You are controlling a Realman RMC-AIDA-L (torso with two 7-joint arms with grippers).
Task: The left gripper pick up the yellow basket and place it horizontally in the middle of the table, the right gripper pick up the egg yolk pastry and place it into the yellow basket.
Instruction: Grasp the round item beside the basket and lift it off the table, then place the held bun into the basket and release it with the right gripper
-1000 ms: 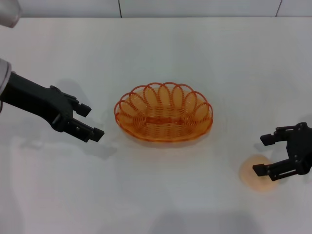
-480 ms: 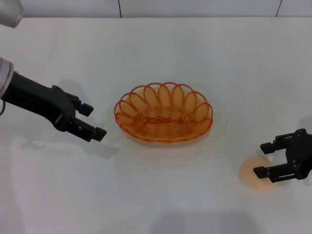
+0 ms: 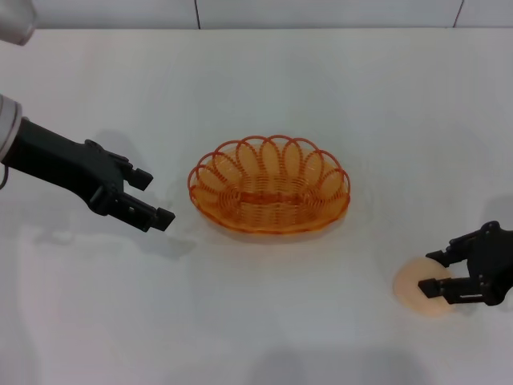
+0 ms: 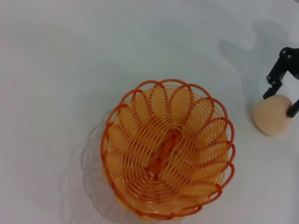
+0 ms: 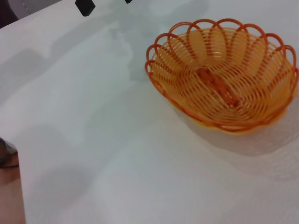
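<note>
The yellow basket [image 3: 269, 186] lies level on the white table [image 3: 264, 329], near the middle, and it is empty. It also shows in the left wrist view [image 4: 168, 149] and the right wrist view [image 5: 224, 86]. My left gripper [image 3: 152, 198] is open and empty, a short way to the left of the basket. The egg yolk pastry [image 3: 413, 290] sits on the table at the front right. My right gripper [image 3: 434, 272] is open and low over the pastry's right part, one finger on each side. The left wrist view shows the same: right gripper [image 4: 281, 100] around the pastry [image 4: 271, 116].
The back edge of the table runs along a pale wall [image 3: 321, 12] at the top of the head view. Bare tabletop lies between the basket and the pastry.
My right gripper has come down and forward onto the pastry, and its fingers now sit closer together around it. The left gripper and the basket have barely moved.
</note>
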